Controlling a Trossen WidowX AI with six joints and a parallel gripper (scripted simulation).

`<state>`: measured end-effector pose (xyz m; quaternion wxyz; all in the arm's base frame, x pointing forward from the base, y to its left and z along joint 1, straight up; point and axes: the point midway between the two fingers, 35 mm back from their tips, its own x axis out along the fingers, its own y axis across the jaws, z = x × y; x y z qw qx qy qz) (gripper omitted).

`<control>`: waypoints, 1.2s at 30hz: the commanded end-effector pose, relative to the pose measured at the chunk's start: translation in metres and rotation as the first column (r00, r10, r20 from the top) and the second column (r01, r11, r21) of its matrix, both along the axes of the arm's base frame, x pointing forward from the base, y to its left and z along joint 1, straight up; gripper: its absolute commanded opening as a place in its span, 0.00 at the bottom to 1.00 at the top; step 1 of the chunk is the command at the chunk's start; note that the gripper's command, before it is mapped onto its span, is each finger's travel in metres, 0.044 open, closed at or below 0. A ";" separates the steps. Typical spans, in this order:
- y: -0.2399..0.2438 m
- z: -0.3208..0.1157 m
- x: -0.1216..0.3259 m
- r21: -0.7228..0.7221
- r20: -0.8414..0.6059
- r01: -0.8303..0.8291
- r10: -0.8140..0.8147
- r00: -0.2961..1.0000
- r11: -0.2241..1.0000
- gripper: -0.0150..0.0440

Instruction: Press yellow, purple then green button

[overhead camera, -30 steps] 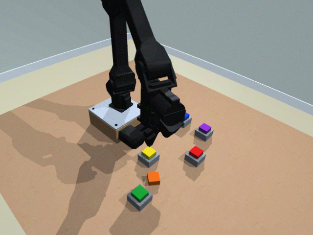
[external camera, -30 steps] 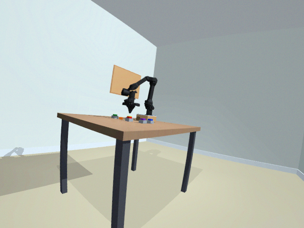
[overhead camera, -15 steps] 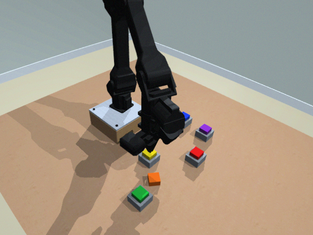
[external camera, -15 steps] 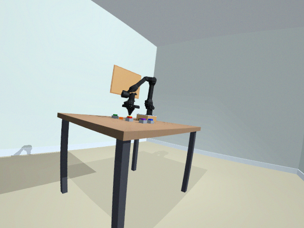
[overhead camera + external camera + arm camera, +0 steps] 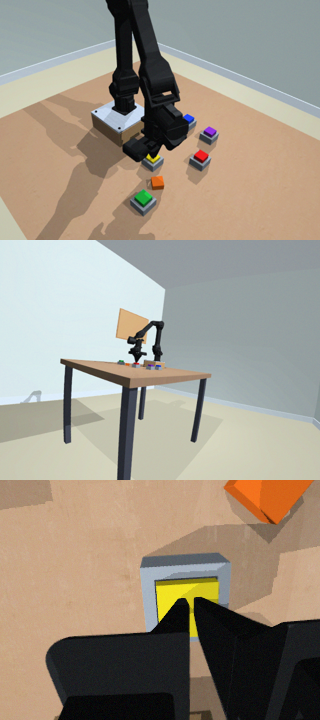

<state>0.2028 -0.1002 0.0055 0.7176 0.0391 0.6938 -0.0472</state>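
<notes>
The robot's black two-fingered hand (image 5: pixel 189 602) points straight down with its fingers drawn together to a narrow slit, nothing between them. Their tips rest on the square yellow button in its grey housing (image 5: pixel 175 591), on the near half of the cap; in the wrist view the cap sits sunk inside its grey frame.

The brown wooden surface (image 5: pixel 258 180) carries the rest. The square purple button on a grey base (image 5: pixel 209 131) stands well apart to the right of the yellow one, with the square blue button (image 5: pixel 188 118) just behind it, partly hidden by the wrist. The square red button on a grey base (image 5: pixel 201 156) lies between the purple one and the front edge. The square green button on a grey base (image 5: pixel 143 198) sits nearest the camera, and a small orange cube (image 5: pixel 157 182) lies between it and the yellow button, touching neither. The arm rises from a metal-topped wooden base block (image 5: pixel 113 121).

The exterior view shows the room: the surface stands on dark legs (image 5: pixel 126 431) over a beige floor (image 5: pixel 245 446), with pale walls and a flat tan panel (image 5: pixel 129 325) behind the arm. There the yellow button is hidden behind the red one. The wrist view shows the fingertips against the yellow cap.
</notes>
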 end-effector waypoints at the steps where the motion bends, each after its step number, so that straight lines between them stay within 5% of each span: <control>1: 0.001 -0.003 -0.003 0.002 -0.011 0.003 -0.003 1.000 1.000 0.29; 10: 0.001 -0.003 -0.003 0.002 -0.011 0.003 -0.003 1.000 1.000 0.29; 20: 0.001 0.035 -0.003 0.002 -0.010 0.003 -0.003 1.000 1.000 0.29; 25: 0.002 0.092 -0.004 0.002 -0.010 0.003 -0.003 1.000 1.000 0.29; 31: 0.002 0.094 -0.005 0.002 -0.010 0.003 -0.003 1.000 1.000 0.29; 36: 0.032 0.097 0.027 0.005 -0.007 0.003 -0.003 1.000 1.000 0.29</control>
